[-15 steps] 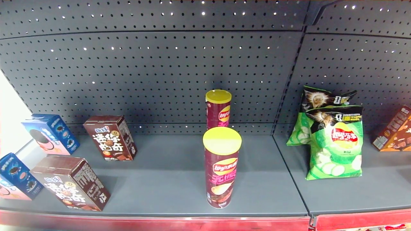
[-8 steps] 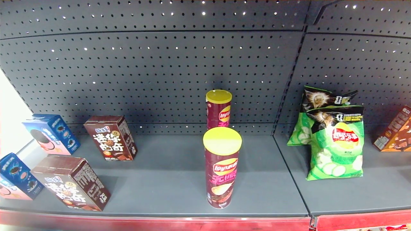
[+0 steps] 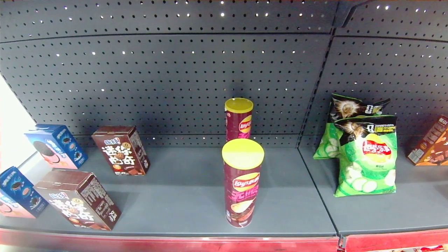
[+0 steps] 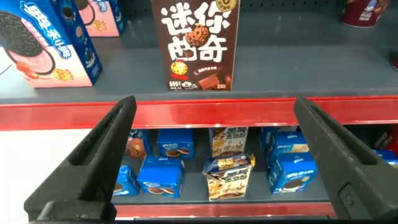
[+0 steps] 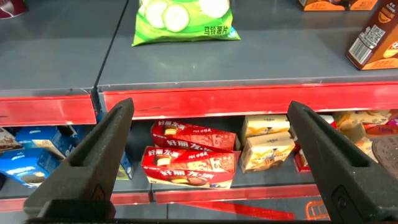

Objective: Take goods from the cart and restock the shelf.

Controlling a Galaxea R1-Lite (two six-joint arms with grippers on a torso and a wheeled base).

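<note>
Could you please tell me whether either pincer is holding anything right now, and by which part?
Nothing is held: the left pincer and right pincer both stand open and empty.

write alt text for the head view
A grey shelf holds two yellow-lidded cans in the middle, front can before rear can. Brown boxes and blue boxes sit left, green bags right.

The left gripper (image 4: 214, 106) was observed with its jaws spread wide apart; the right gripper (image 5: 211, 107) was found spread equally wide.
</note>
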